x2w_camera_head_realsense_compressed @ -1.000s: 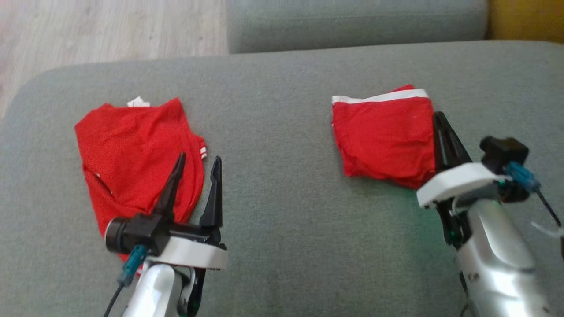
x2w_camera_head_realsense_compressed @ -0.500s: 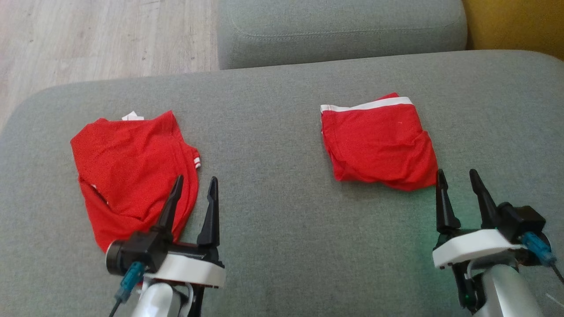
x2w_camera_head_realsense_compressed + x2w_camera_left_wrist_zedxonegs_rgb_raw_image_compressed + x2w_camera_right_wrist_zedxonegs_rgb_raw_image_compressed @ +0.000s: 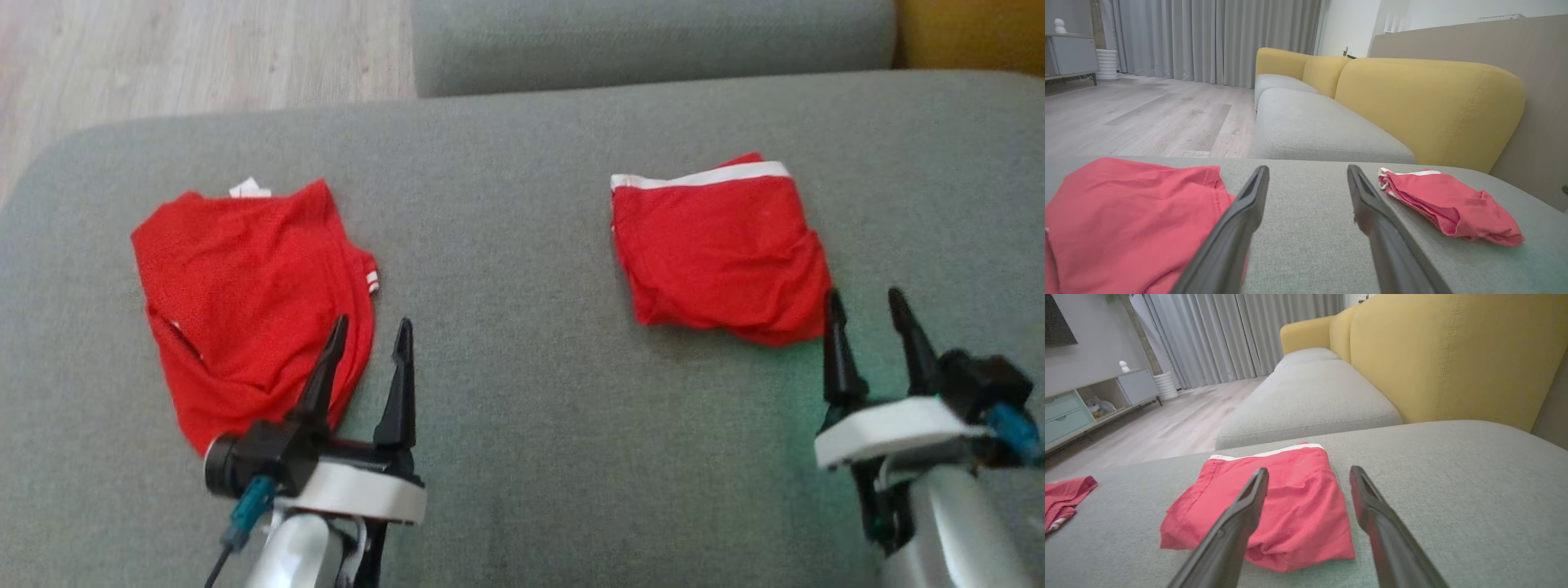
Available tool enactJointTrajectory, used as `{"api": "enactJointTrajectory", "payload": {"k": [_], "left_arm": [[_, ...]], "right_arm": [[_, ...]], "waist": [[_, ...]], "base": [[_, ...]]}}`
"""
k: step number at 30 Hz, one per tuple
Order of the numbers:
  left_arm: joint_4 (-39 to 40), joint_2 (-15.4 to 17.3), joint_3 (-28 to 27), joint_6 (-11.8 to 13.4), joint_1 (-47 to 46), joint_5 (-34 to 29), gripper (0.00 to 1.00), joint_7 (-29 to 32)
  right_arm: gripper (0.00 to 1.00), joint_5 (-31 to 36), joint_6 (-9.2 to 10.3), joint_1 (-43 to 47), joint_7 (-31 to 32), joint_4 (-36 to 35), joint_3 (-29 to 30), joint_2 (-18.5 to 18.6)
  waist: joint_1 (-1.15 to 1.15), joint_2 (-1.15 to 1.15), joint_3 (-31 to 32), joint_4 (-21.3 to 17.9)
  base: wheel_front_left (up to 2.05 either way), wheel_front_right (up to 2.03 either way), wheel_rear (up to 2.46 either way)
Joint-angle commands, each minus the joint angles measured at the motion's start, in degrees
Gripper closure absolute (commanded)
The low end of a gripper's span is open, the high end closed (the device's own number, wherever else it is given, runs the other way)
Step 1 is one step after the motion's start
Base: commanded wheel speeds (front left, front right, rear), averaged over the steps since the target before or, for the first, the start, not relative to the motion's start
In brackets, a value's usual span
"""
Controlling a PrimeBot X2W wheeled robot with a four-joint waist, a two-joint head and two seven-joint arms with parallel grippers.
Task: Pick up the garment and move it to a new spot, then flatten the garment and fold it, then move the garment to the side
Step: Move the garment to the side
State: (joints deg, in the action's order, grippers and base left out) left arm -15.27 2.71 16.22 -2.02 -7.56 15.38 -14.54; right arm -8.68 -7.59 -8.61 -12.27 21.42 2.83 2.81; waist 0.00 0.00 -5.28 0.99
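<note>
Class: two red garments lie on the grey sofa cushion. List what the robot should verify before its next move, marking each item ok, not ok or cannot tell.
1. Right gripper open and empty: ok.
2. Left gripper open and empty: ok.
3. Folded red cloth garment with white band lies ungripped on the grey fabric sofa cushion: ok.
4. Rumpled red cloth garment lies smooth: not ok, creased.
5. Left gripper's fingers clear of that rumpled garment: cannot tell; one overlaps its edge in the head view.
</note>
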Motion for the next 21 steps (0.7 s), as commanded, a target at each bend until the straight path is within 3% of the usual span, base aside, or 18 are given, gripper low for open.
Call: {"api": "enactJointTrajectory", "payload": {"k": [1, 11, 20, 21], "left_arm": [[2.19, 0.17, -1.21, -0.16, -3.88, -0.69, 0.0, -0.46], [1.84, 0.17, -0.18, -0.52, -6.5, -0.91, 0.0, -0.46], [0.58, 0.17, 0.53, -0.16, -7.48, -1.2, 0.0, -0.46], [0.52, 0.17, 0.46, -0.16, -7.48, -1.23, 0.0, -0.46]], "right_arm": [[0.0, 0.24, 0.1, -5.57, 1.77, -0.78, 0.3, 0.08], [0.0, 4.53, 0.1, -18.63, 13.75, 12.15, 7.96, 0.07], [0.0, 9.74, 0.1, -25.73, 18.0, 24.06, 12.14, 1.38], [0.33, 9.58, 0.1, -26.13, 18.75, 25.5, 11.69, 1.4]], "waist": [[0.0, 0.0, -2.15, 1.26], [0.0, 0.0, -6.67, 4.47], [0.0, 0.0, -8.63, 5.95], [0.0, 0.0, -8.66, 5.96]], "base": [[0.0, 0.0, 0.0], [0.0, 0.0, 0.0], [0.0, 0.0, 0.0], [0.0, 0.0, 0.0]]}}
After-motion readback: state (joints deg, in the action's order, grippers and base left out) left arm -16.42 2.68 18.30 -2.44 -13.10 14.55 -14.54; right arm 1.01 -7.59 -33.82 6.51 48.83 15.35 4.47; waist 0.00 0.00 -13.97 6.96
